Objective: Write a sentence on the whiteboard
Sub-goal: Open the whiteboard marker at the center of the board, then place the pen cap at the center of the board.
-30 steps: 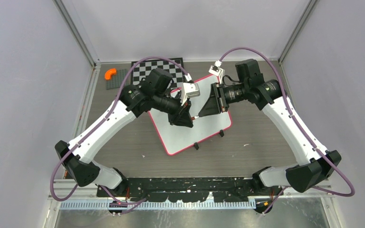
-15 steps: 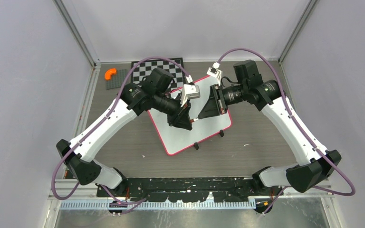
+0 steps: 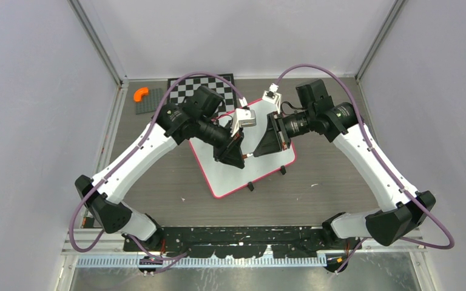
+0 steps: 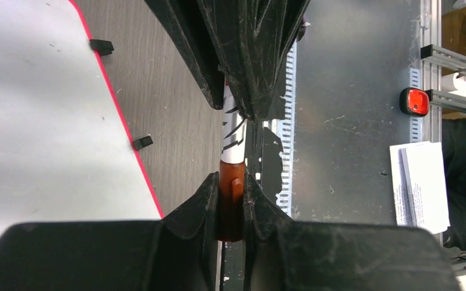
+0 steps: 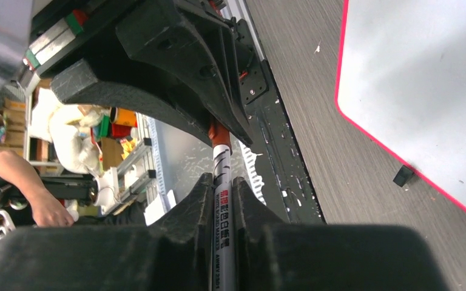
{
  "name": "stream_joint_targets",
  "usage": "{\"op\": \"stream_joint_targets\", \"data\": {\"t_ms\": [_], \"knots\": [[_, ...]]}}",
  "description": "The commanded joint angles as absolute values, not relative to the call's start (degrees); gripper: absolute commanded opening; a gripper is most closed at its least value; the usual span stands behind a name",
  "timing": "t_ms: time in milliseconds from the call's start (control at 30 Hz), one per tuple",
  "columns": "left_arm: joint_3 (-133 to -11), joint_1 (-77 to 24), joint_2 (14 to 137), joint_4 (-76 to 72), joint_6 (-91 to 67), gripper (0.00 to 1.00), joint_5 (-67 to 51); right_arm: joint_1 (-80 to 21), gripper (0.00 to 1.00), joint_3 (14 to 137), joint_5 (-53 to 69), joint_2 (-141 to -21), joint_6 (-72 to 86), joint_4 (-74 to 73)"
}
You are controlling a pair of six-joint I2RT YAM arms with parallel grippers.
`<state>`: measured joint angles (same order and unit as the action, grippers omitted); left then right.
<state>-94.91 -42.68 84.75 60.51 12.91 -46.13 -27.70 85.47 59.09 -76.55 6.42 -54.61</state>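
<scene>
Whiteboard point(image 3: 236, 177) lies flat on the dark wood-grain table point(image 3: 340, 200), turned askew, with a pink-red rim and two black clip feet point(image 3: 250, 186) on its near edge. A marker point(image 3: 249, 155) is held roughly level above the board's middle, between both grippers. Left gripper point(image 3: 235, 159) is over the board's left half, jaws almost closed and clamped on the reddish-brown cap point(image 4: 231, 209). Right gripper point(image 3: 260, 150) is over the board's right half, jaws pinched tight on the white printed barrel point(image 5: 221, 163). The grippers are nearly tip to tip, with a short bit of barrel showing between them. Checkered board point(image 3: 185, 88) sits just beyond the whiteboard's far-left corner, partly under the left arm. Orange piece point(image 3: 140, 94) on a grey plate point(image 3: 153, 102) is well left of that corner.
</scene>
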Motion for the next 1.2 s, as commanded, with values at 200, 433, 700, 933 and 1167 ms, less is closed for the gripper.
{"op": "stream_joint_targets", "data": {"t_ms": [200,433,700,933,1167], "knots": [[-95.2,-41.1,84.0,55.3,12.8,0.0,-43.9,-28.8,0.0,86.5,58.9,-76.0,7.9,-54.9],[-90.4,-38.8,80.9,58.7,17.4,0.0,-44.0,-18.4,0.0,91.0,63.0,-76.8,5.2,-58.6],[-90.6,-27.2,77.5,63.8,20.9,0.0,-48.3,-9.3,0.0,96.6,62.3,-78.6,-8.5,-72.5],[-89.0,-0.4,73.9,66.0,24.4,0.0,-52.5,-8.7,0.0,91.0,58.6,-77.0,-7.1,-68.0],[-77.5,18.3,75.8,68.6,39.6,0.0,-41.0,-8.8,0.0,85.9,56.9,-75.7,-5.6,-64.3]]}}
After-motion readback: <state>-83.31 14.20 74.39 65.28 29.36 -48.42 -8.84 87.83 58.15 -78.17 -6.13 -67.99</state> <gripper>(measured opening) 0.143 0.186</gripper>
